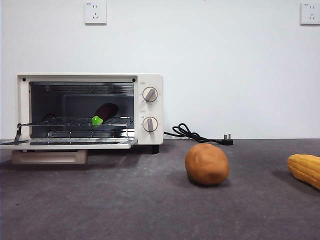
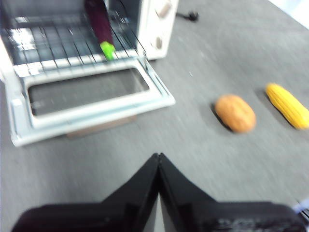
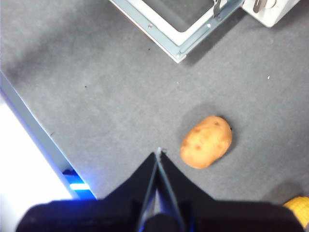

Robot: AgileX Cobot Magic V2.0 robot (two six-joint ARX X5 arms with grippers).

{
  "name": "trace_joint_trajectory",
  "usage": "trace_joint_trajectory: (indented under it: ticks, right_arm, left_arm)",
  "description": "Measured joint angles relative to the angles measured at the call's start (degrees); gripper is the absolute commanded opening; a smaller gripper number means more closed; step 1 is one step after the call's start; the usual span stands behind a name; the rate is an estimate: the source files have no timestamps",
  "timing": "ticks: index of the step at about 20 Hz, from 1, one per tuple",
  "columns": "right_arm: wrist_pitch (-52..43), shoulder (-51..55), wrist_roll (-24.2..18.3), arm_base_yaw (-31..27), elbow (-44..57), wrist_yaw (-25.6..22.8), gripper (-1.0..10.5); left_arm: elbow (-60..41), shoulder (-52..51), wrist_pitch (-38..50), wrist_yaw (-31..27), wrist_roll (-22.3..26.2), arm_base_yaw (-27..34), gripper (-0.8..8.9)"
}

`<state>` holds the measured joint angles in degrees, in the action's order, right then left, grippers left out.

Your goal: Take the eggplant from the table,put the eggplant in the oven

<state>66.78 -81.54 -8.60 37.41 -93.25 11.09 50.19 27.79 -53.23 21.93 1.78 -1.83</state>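
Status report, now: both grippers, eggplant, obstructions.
Left gripper shut, empty, above the table. Right gripper shut, empty, near the round brown potato. Dark purple eggplant on the cream-white oven's wire rack, door open. Nothing in the way.

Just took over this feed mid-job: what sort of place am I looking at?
Probably a staged lab tabletop rather than a real kitchen: a toaster oven with its plug lying unplugged on the bare grey table, a toy eggplant on its rack, and a plain white wall with sockets.
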Motion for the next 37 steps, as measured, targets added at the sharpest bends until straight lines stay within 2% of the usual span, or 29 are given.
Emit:
trace_joint_trajectory:
  ticks: [3,6,10,14,16,21,25,29,32,37]
  right_arm:
    - [-2.1,2.9,0.0,0.0,4.9,3.1,-0.1]
    - [-3.0,6.4,0.0,0.0,12.3,3.5,-0.1]
    - [-3.3,13.2,0.0,0.0,19.3,3.5,-0.1]
    - [-1.5,19.9,0.1,0.0,21.3,3.5,-0.1]
    - [0.7,22.8,0.3,0.0,21.6,3.4,-0.1]
    - [6.5,28.9,1.3,0.0,21.7,-0.9,-0.1]
    - [8.9,32.8,4.2,0.0,21.7,-1.2,-0.1]
    - [10.5,36.1,7.8,0.0,21.8,-2.5,-0.1]
    - [10.6,37.7,10.4,0.0,21.8,-5.6,-0.1]
    - [10.7,38.2,13.6,0.0,21.8,-6.2,-0.1]
  left_arm:
    - [0.0,7.2,5.4,-0.9,-0.3,0.2,-0.06]
    - [0.0,17.5,13.8,0.9,-0.3,3.9,-0.07]
    - [0.0,32.5,23.4,12.6,-1.1,15.5,-0.07]
    - [0.0,44.6,29.4,20.5,-1.9,25.5,-0.07]
    - [0.0,49.9,31.5,22.8,-1.9,28.0,-0.07]
    - [0.0,59.1,34.6,22.5,-1.6,29.3,-0.07]
    - [0.0,62.9,38.4,17.1,-0.7,29.3,-0.07]
    - [0.0,66.6,42.2,16.7,-0.5,29.3,-0.07]
    - [0.2,70.4,42.7,16.3,-0.5,28.6,-0.07]
    - [0.5,74.2,45.6,16.9,-0.5,27.2,-0.07]
